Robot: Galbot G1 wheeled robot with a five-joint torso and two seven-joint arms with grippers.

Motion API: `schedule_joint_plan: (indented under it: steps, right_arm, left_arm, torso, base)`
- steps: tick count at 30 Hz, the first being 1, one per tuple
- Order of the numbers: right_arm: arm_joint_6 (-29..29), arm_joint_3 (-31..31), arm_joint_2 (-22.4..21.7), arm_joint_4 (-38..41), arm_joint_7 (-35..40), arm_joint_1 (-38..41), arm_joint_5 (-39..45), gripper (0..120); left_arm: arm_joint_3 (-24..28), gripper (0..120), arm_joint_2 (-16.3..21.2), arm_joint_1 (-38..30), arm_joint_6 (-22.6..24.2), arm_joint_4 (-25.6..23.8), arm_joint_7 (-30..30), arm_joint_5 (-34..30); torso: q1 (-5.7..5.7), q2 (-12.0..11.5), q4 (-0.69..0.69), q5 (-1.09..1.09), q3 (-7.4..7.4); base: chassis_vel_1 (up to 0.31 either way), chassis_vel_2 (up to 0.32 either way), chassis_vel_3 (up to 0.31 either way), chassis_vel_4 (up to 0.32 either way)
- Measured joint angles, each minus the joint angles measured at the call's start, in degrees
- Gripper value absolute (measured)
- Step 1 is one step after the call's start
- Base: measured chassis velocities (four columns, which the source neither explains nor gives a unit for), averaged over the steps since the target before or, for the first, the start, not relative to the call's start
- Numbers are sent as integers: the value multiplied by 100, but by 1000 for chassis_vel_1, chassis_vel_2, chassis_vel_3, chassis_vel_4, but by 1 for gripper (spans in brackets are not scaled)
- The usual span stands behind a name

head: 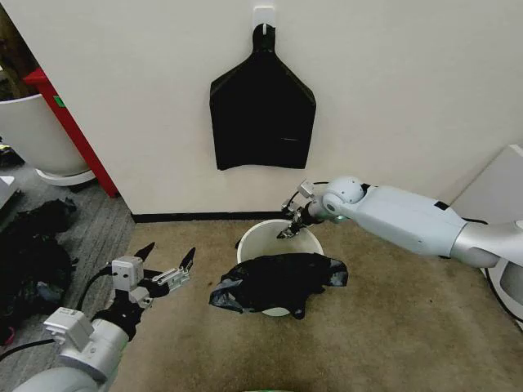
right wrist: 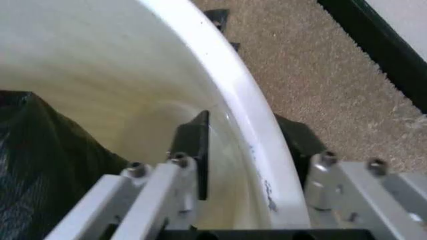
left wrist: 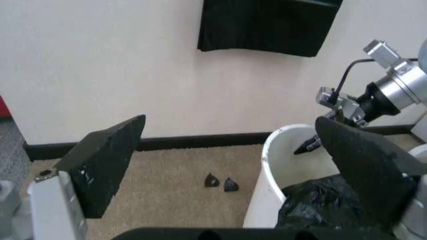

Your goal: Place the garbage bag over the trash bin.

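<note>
The trash bin (head: 255,235) is a small white bucket on the carpet by the wall; it also shows as the trash bin (left wrist: 267,170) and, close up, the trash bin (right wrist: 220,75). The glossy black garbage bag (head: 278,282) lies crumpled over its near rim, partly hanging inside, seen as the garbage bag (left wrist: 320,205) and the garbage bag (right wrist: 40,170). My right gripper (head: 292,227) straddles the far rim, one finger inside and one outside, closing on the wall; it also shows as the right gripper (right wrist: 247,150) and the right gripper (left wrist: 313,142). My left gripper (head: 167,265) hangs open over the carpet left of the bin, also seen as the left gripper (left wrist: 230,125).
A flat black bag bunch (head: 261,114) hangs from a hook on the wall above the bin. A large white tub (head: 33,131), a red post (head: 69,122) and a dark heap (head: 29,253) stand at the left. Two small black scraps (left wrist: 220,182) lie on the carpet.
</note>
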Motion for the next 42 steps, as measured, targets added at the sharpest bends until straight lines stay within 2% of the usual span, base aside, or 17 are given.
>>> schedule_joint_plan:
  steps: [1,7,16,24,27,30,31,37,38,42]
  right_arm:
    - [0,0,0,0,0,0,0,25]
    - [0,41,-30,39,138,-52,108,2]
    - [-9,208,-137,223,691,-192,536,0]
    - [-8,694,-415,629,1723,-406,1414,0]
    - [-9,875,-617,976,2375,-488,2017,0]
    - [-9,1139,-831,1444,3361,-651,2736,0]
    - [-9,1139,-831,1444,3361,-651,2736,0]
    - [-7,2135,-1013,2264,6077,-1398,4416,0]
    - [-7,2135,-1013,2264,6077,-1398,4416,0]
    - [150,3128,-916,2887,8084,-1948,5595,0]
  left_arm:
    - [0,100,0,0,0,0,0,0]
    - [-8,100,-6,23,-53,10,11,4]
    - [-4,100,1,24,-76,6,13,-3]
    - [26,100,-11,29,-78,-19,11,-8]
    - [58,100,-21,35,-84,-44,4,-10]
    - [79,100,-41,34,-96,-64,-32,-23]
    - [79,100,-41,34,-96,-64,-32,-23]
    - [84,100,-23,-31,-118,-50,-188,-152]
    - [84,100,-23,-31,-118,-50,-188,-152]
    - [143,100,24,-172,-122,55,-391,-283]
  torso:
    - [0,0,0,0,0]
    - [0,0,0,0,0]
    - [0,0,0,1,1]
    - [0,0,1,3,2]
    - [0,0,1,1,1]
    - [0,0,0,2,0]
    - [0,0,0,2,0]
    - [0,0,0,3,0]
    - [0,0,0,3,0]
    - [0,0,0,1,0]
  base:
    - [0,0,0,0]
    - [0,0,0,0]
    - [0,0,0,0]
    - [0,0,0,0]
    - [0,0,0,0]
    - [0,0,0,0]
    - [0,0,0,0]
    - [0,0,0,0]
    - [0,0,0,0]
    - [0,0,0,0]
